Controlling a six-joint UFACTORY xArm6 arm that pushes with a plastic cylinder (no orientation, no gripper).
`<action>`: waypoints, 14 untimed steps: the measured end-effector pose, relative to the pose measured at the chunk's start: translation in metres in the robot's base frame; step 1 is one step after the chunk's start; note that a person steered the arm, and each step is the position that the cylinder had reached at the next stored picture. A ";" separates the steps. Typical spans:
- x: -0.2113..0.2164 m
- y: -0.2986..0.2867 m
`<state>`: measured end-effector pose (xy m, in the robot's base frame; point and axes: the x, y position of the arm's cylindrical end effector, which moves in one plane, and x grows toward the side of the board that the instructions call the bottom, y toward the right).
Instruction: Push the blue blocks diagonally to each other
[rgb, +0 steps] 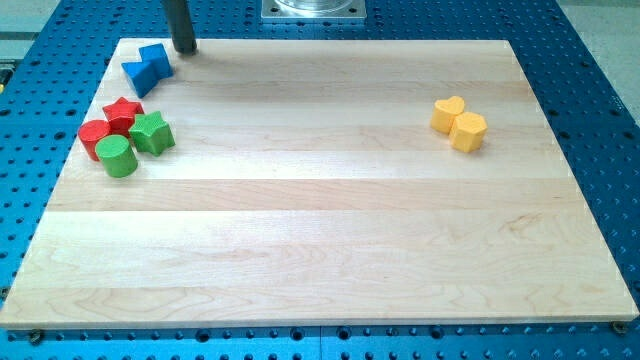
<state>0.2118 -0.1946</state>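
Note:
Two blue blocks touch each other near the top left corner of the wooden board (300, 220): a blue cube-like block (156, 59) and, below and left of it, a blue wedge-like block (138, 76). My rod comes down from the view's top, and my tip (185, 50) rests on the board just right of and slightly above the upper blue block, close to it.
Below the blue blocks sits a cluster: a red star (123, 112), a red cylinder (94, 137), a green star (152, 132) and a green cylinder (117, 156). At the right, a yellow heart (448, 113) touches a yellow hexagonal block (468, 131).

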 end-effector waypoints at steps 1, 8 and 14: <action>0.016 0.033; 0.028 -0.110; 0.089 0.030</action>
<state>0.3013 -0.1643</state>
